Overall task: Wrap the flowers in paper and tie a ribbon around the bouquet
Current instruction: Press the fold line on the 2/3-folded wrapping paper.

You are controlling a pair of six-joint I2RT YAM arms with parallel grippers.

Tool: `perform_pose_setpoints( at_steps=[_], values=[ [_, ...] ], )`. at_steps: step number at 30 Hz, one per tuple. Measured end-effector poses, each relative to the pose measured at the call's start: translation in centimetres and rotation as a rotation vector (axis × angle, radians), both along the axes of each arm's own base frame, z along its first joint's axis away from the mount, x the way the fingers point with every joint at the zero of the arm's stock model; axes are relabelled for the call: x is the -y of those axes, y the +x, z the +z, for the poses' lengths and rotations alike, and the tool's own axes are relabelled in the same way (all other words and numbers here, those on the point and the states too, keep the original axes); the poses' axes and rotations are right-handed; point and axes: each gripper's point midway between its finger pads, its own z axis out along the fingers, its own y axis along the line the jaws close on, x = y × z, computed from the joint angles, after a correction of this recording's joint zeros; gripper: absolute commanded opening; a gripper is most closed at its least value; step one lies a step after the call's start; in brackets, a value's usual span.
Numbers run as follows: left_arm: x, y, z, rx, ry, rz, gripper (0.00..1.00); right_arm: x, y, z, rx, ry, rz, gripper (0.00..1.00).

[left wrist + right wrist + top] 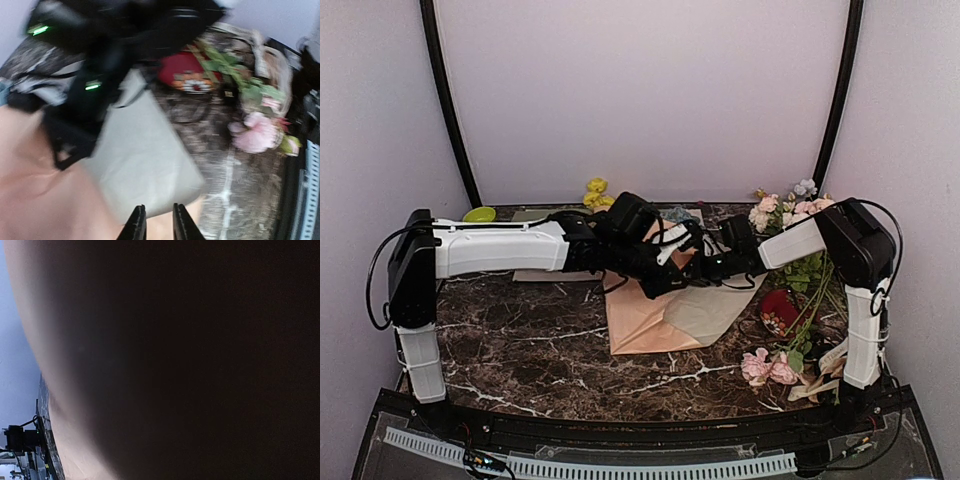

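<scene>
Both arms are meeting over the paper (650, 325), which is lying mid-table (520, 345) with its peach face up and one beige corner folded over toward the right. The left gripper (157, 227) is swinging well above that fold, and its jaws are standing only a slit apart with nothing between them. The right gripper (703, 268) is reaching in from the right with its jaws fully closed. Its wrist view is being filled by paper pressed close, so whether it is pinching the sheet cannot be told. The yellow flowers (596, 192) are lying at the far edge, beyond the sheet and not on it, so wrapping looks barely begun. The two wrists are crowding each other, so a careless move is risking a knock between them. If the left jaws close on too thin a bite, the fold is likely to slip free and spring flat. A hard pull from the right could crease or tear the thin sheet, or drag it toward the roses (767, 367) on the near right.
</scene>
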Motion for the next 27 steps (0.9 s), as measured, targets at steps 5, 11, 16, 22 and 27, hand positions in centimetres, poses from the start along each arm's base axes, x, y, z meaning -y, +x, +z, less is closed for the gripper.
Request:
perform_pose_setpoints(
  at_steps=[5, 11, 16, 22, 27],
  values=[
    [-6.1, 7.4, -3.4, 0.063, 0.125, 0.269, 0.16, 0.0, 0.0, 0.0, 0.000, 0.000, 0.001, 0.00],
    [-7.2, 5.6, -8.8, 0.049, 0.262, 0.267, 0.17, 0.0, 0.0, 0.0, 0.002, -0.001, 0.004, 0.00],
    [-5.9, 3.1, -9.8, 0.079, 0.295, 0.194, 0.18, -0.1, 0.2, 0.3, 0.005, -0.001, 0.005, 0.00],
    [-5.5, 2.2, -11.4, 0.099, 0.332, 0.161, 0.18, -0.2, 0.3, 0.5, 0.007, -0.001, 0.006, 0.00],
    [-6.4, 2.1, -13.5, 0.086, 0.379, 0.155, 0.18, -0.2, 0.3, 0.5, 0.007, -0.004, 0.007, 0.00]
  ],
)
